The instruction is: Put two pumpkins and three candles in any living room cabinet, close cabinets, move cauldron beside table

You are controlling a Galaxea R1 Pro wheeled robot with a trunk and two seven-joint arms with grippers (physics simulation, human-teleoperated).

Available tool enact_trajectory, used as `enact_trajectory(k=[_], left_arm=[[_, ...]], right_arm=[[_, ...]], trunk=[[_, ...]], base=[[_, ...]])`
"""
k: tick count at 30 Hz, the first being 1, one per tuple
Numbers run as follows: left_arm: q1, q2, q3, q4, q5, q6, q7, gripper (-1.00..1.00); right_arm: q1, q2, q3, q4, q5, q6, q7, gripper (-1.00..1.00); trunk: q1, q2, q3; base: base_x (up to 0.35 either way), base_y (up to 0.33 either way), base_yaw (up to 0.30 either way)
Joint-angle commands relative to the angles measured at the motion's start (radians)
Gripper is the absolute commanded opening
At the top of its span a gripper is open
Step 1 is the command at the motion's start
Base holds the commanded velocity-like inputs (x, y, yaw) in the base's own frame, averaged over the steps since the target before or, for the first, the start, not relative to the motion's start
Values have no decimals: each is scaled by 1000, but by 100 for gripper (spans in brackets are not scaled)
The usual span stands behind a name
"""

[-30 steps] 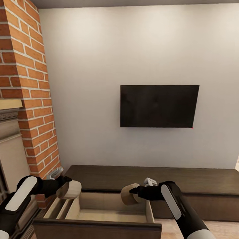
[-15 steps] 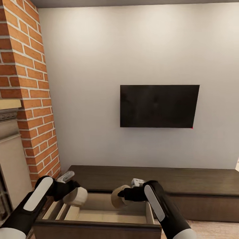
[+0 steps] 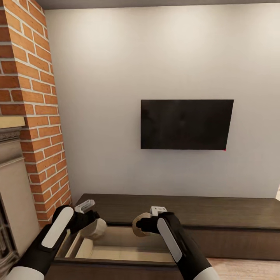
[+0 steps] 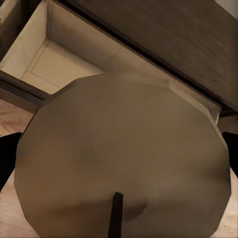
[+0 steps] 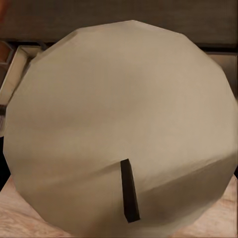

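A pale grey wall (image 3: 155,58) holds a dark flat television (image 3: 186,124). A red brick column (image 3: 33,97) stands at the left above a fireplace surround (image 3: 13,186). Light wood floor (image 3: 249,268) shows at lower right.

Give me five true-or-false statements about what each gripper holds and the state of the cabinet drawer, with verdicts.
1. The left gripper holds a pale candle. True.
2. The right gripper is empty. False: it holds a second candle.
3. The cabinet has every drawer shut. False: the drawer under the grippers is pulled open.
4. A dark wick shows on the right gripper's candle. True.
5. A pumpkin sits on the cabinet top. False: no pumpkin is there.
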Motion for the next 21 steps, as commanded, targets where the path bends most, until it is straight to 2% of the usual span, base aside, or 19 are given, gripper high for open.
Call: enact_trajectory(k=[1,4,10,21], left_arm=[[-1,0,-3,-2,2,-6,10,-100],[0,-6,-6,-4,-28,-25,10,-100],[1,-40,-34,-4,-103,-37,7,-100],[1,-45,-42,-4,-117,-38,2,-100]], right_arm=[[-1,0,7,2,-11,-3,-14,-100],[-1,0,13,14,-11,-9,-18,-100],[-1,-4,16,21,-15,-11,-20,-100],[-1,-8,17,17,-5,-13,-20,-100]], trunk=[[0,-1,-1],[0,-1,-1],[0,-1,-1],[0,-1,-1]], base=[[0,0,0],[0,0,0],[13,0,0],[100,0,0]])
